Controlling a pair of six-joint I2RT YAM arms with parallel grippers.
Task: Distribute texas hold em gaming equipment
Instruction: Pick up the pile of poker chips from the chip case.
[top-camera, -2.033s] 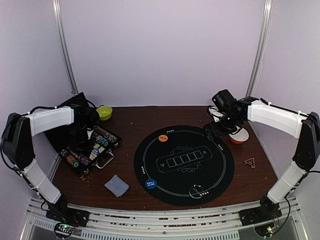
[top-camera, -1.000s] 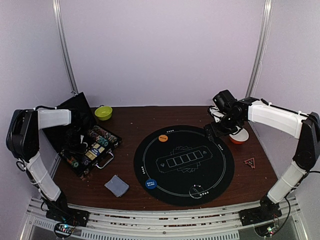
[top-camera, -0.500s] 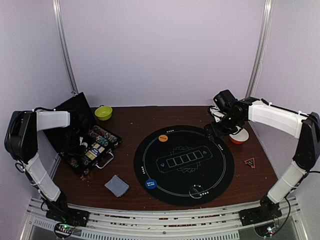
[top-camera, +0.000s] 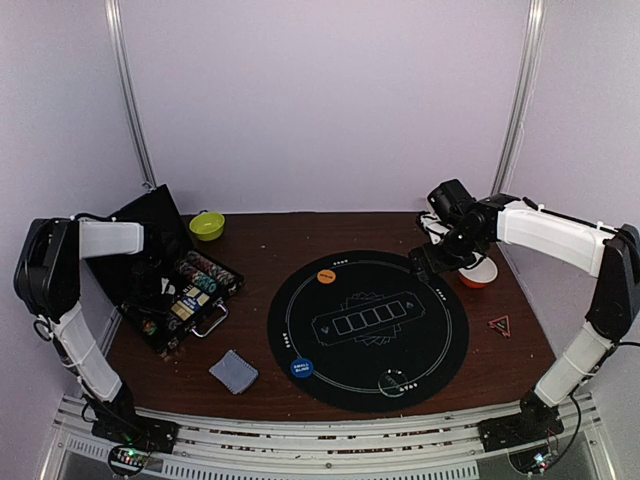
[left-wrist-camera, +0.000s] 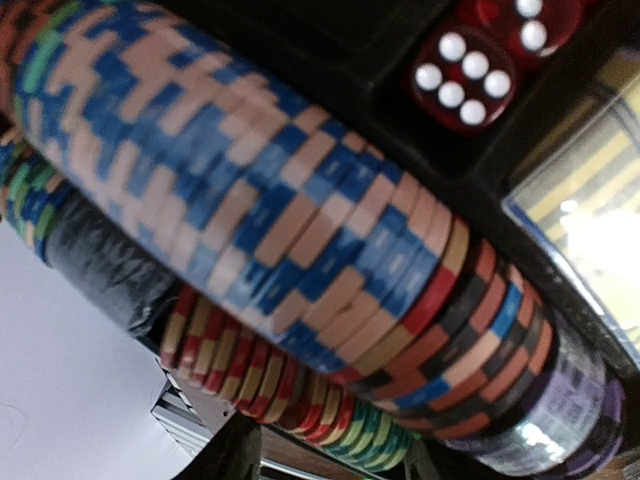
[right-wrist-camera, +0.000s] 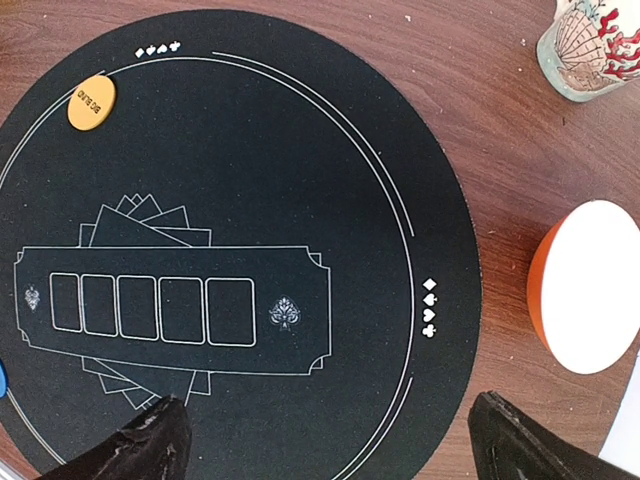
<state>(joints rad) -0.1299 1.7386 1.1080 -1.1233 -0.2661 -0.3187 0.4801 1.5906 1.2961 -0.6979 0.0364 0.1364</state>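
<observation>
- Chips fill your left wrist view, stacked on edge in rows. The blue-and-peach row's long axis runs from upper left down to lower right, with a red-and-cream row just beside it below.
- Red dice sit in the next pocket of the case, one with its six-face to the camera.
- The case lies open at the left of the worktop, skewed to the near edge, lid raised behind it.
- Left claw hangs low over the case's chip rows. You cannot tell from either view how far its jaws stand or whether a chip is pinched.
- Right claw is spread wide with nothing between the fingers, above the far-right rim of the round mat.
- Orange button lies on the mat's far-left part and blue button on its near-left part. A folded grey cloth sits skewed on the worktop between case and mat, toward the near edge.
- Versus two seconds back: your left arm has folded in, and its claw has shifted from the case's far side toward the near-left rows. Right arm, buttons and cloth are unchanged.
</observation>
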